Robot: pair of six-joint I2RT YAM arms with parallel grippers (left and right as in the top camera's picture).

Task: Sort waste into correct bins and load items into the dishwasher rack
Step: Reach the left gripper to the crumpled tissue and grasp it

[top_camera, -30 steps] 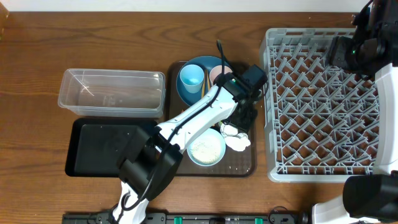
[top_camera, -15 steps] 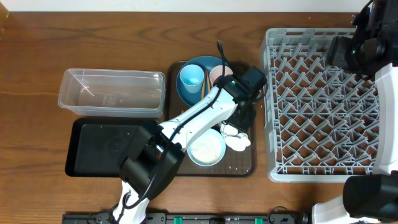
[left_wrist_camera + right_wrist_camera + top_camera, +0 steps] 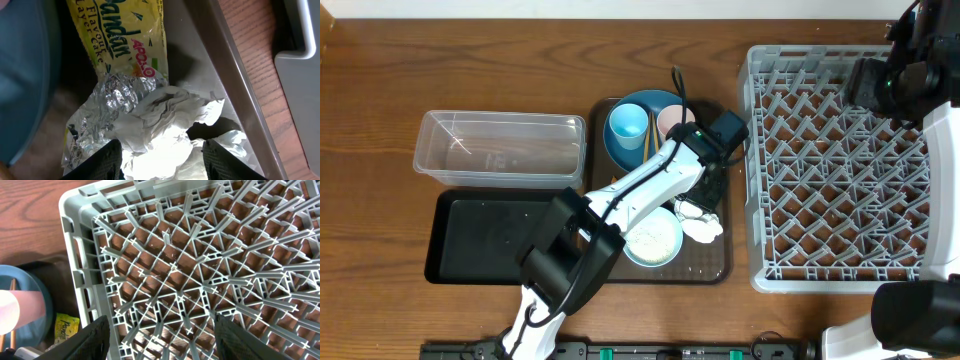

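The wrapper (image 3: 120,40) is cut off at the top edge, and the blurred plate (image 3: 25,75) at the left.

White arms, black joints
Glossy white-and-black left arm (image 3: 640,185) — thin black cable (image 3: 677,85) trailing behind the black-fingered left gripper (image 3: 165,160); white-and-black right arm (image 3: 942,170) matches.

You're seeing a glossy yellow wrapper (image 3: 122,35) baring crinkled silver foil, soft creased paper tissue (image 3: 170,120), a matt grey plastic rack (image 3: 200,270), and a grained wooden table (image 3: 470,60).

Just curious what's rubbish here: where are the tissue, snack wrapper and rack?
tissue (image 3: 170,125), left wrist view, middle folds.
snack wrapper (image 3: 120,35), left wrist view, yellow printed face.
rack (image 3: 173,266), right wrist view, grid junction.
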